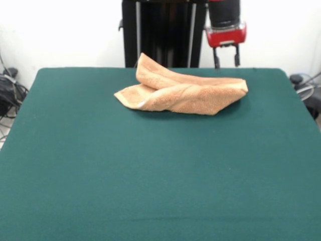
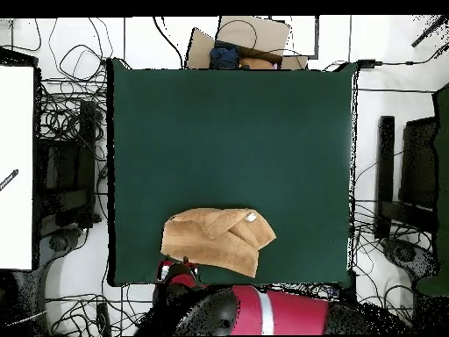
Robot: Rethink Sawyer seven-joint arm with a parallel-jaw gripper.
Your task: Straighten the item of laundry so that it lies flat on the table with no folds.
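Note:
The orange-tan towel point(image 1: 183, 91) lies folded over itself in a long bunch near the table's far edge by the robot, with one corner raised at its left end. In the overhead view the towel point(image 2: 215, 239) lies near the bottom edge, with a white label point(image 2: 251, 216) showing on a folded flap. The gripper point(image 1: 226, 60) hangs above and just behind the towel's right end, open and empty. It also shows in the overhead view point(image 2: 175, 274) at the table's edge. The dark green table point(image 1: 150, 170) extends wide in front of the towel.
The black pedestal point(image 1: 163, 32) stands behind the table. Cables lie off both sides point(image 2: 74, 132). A cardboard box point(image 2: 250, 39) sits beyond the near edge. A white panel point(image 2: 16, 167) and dark equipment point(image 2: 416, 175) flank the table.

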